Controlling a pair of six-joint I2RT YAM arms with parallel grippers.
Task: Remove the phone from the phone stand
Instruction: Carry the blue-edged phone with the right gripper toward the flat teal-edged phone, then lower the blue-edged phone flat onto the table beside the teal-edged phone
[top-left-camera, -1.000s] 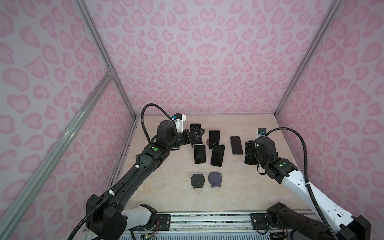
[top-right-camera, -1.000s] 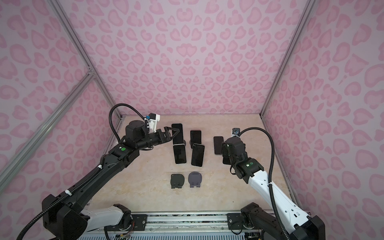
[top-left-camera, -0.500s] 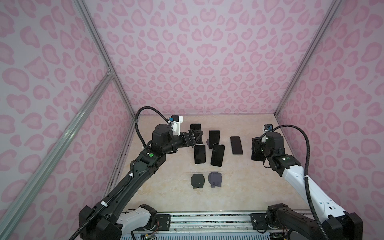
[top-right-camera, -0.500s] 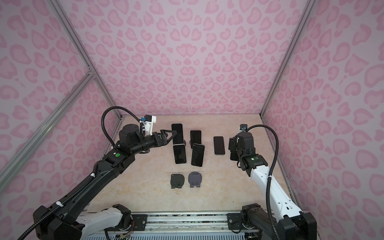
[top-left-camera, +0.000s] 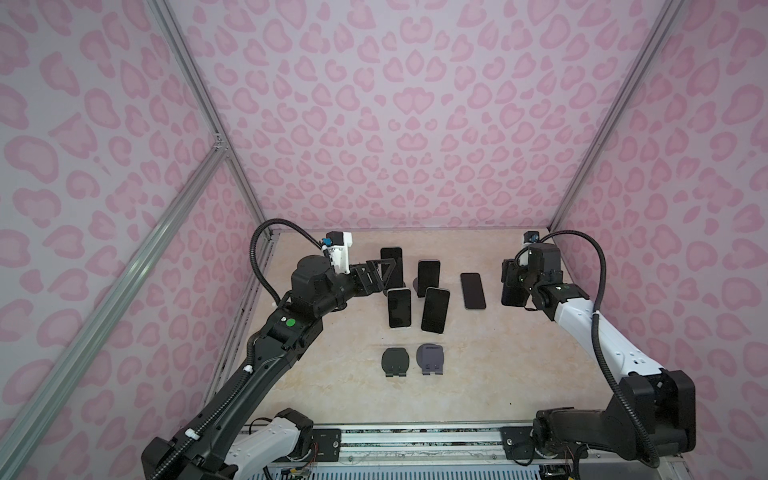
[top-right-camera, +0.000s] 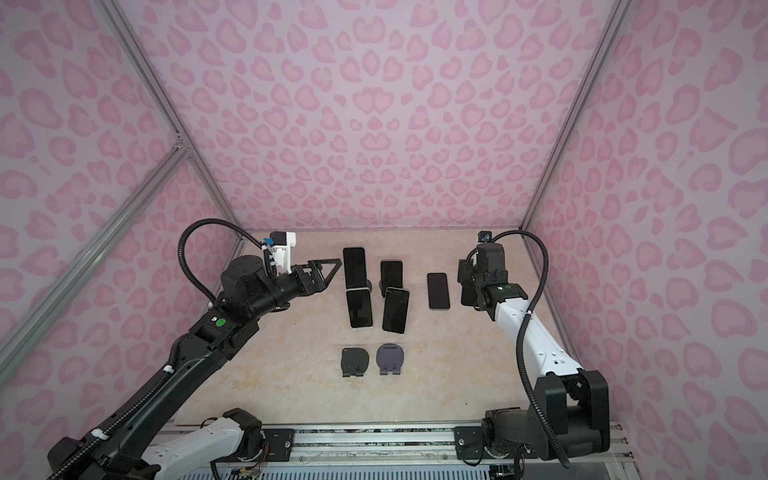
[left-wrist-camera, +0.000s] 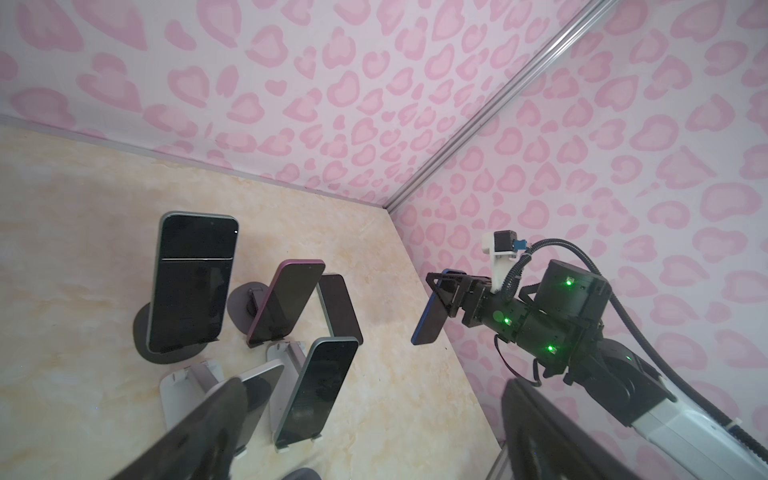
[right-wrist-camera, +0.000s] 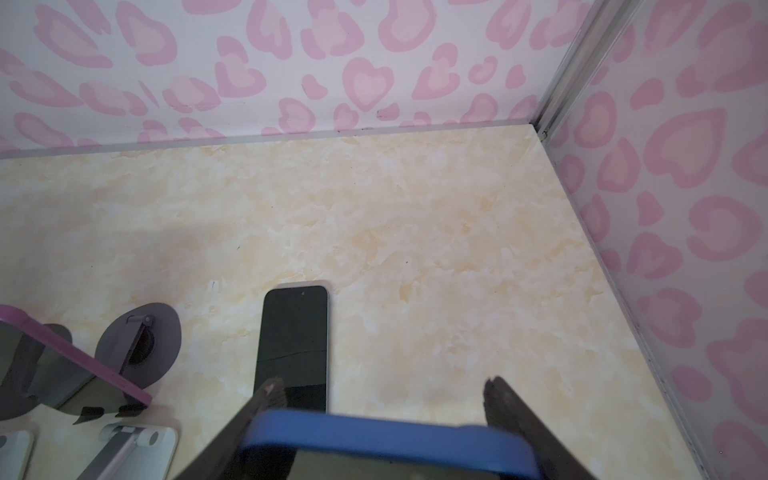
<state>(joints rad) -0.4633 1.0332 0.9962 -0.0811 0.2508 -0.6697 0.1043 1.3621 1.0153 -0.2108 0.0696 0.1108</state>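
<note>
Carrying blue phone (left-wrist-camera: 428, 320) farther right, right gripper (left-wrist-camera: 441, 293) clamped on it, left gripper (top-left-camera: 384, 275) spread wide, empty

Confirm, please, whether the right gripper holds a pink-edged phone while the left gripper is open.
The colour is wrong: the phone in the right gripper is blue-edged, as the right wrist view shows. The left gripper is open.

We read: propped phones (top-left-camera: 399, 307) glossy black glass; blue-edged phone (right-wrist-camera: 386, 434) rim matt, plastic-looking; front phone stands (top-left-camera: 395, 360) matt dark plastic; tabletop (top-left-camera: 498, 365) smooth, marble-look, low sheen; walls (top-left-camera: 415, 124) matt printed sheet; frame rails (top-left-camera: 124, 286) brushed metal.
</note>
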